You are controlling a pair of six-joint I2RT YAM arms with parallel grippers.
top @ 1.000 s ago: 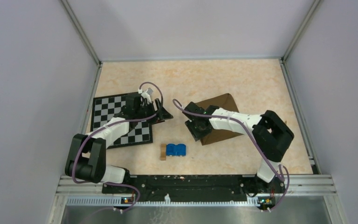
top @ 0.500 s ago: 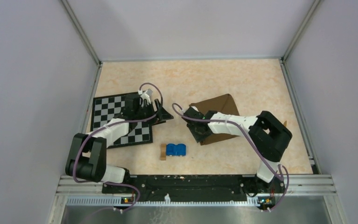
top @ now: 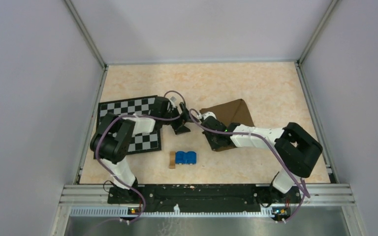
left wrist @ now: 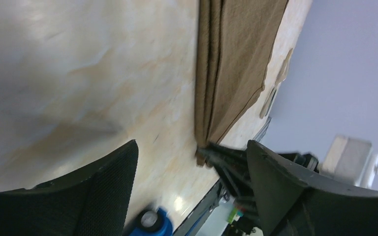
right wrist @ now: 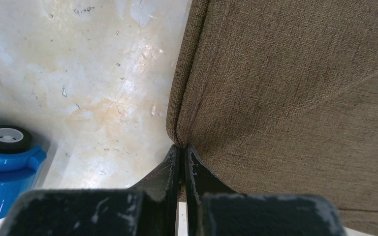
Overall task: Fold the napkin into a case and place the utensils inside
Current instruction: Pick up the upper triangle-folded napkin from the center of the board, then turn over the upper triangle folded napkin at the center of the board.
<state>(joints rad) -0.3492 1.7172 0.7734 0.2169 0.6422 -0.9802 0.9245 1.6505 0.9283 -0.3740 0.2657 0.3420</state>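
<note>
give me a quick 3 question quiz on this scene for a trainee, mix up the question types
1. Fill in: a small tan ___ lies beside the blue toy.
2. What does the right tool pinch? A) blue toy B) napkin corner C) fork
3. True or false: the left tool stands open.
Key: 1 block; 2 B; 3 true.

Marbled table [top: 202, 81] — napkin [top: 234, 114], checkered mat [top: 128, 107], blue toy [top: 185, 158], wooden block [top: 172, 160]
</note>
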